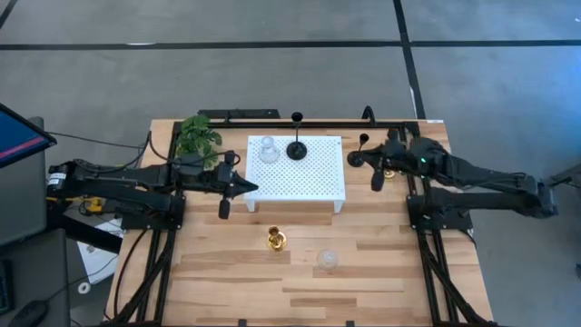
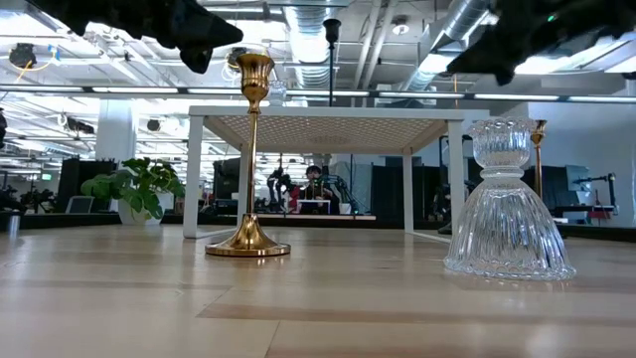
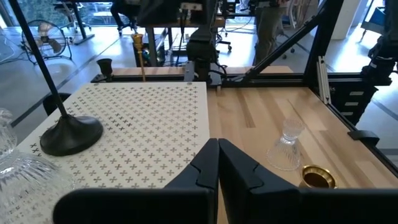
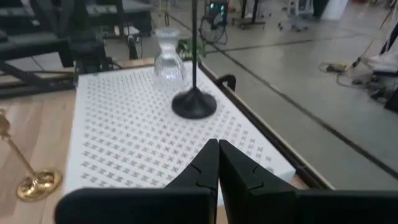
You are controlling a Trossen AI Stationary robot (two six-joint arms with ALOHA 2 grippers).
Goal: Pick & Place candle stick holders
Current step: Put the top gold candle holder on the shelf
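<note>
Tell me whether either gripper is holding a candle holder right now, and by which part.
Nothing is held. The left gripper and right gripper are both shut on nothing, beside the white platform.

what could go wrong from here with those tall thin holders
1. The black holder and glass holder stand close together on the white platform; placing another beside them could topple one.
2. The gold holder on the table has a thin stem; an off-centre grasp by the shut left gripper might tip it.

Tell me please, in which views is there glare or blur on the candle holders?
Low view: ceiling lights shine behind the gold holder and sparkle in the clear glass holder. Right wrist view: slightly soft; the black holder remains readable. High view: even light, short shadows.
</note>
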